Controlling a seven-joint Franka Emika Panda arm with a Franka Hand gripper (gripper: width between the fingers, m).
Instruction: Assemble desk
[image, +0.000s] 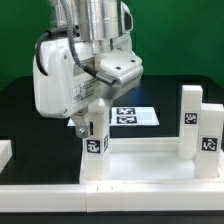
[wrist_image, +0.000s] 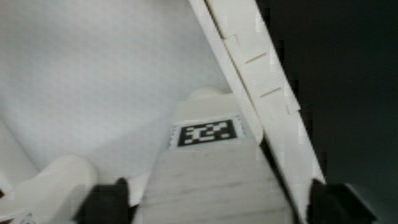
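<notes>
So the end effector sits right on top of the upright leg, fingers spread around it, long axis vertical, not clamping.

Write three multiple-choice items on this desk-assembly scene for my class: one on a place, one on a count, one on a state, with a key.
1. Where does the leg under the gripper stand?
A. On the marker board
B. At the tabletop's corner on the exterior view's left
C. Lying flat on the black table

2. How many legs stand upright in the exterior view?
A. One
B. Three
C. Five

3. How do the gripper's jaws stand?
A. Open, one on each side of the leg
B. Shut on the marker board
C. Shut on a rail

Key:
1 B: the leg rises from the tabletop's corner there, clear of the marker board.
2 B: that leg, plus two legs on the exterior view's right.
3 A: the wrist view shows the fingers apart, flanking the leg.
</notes>
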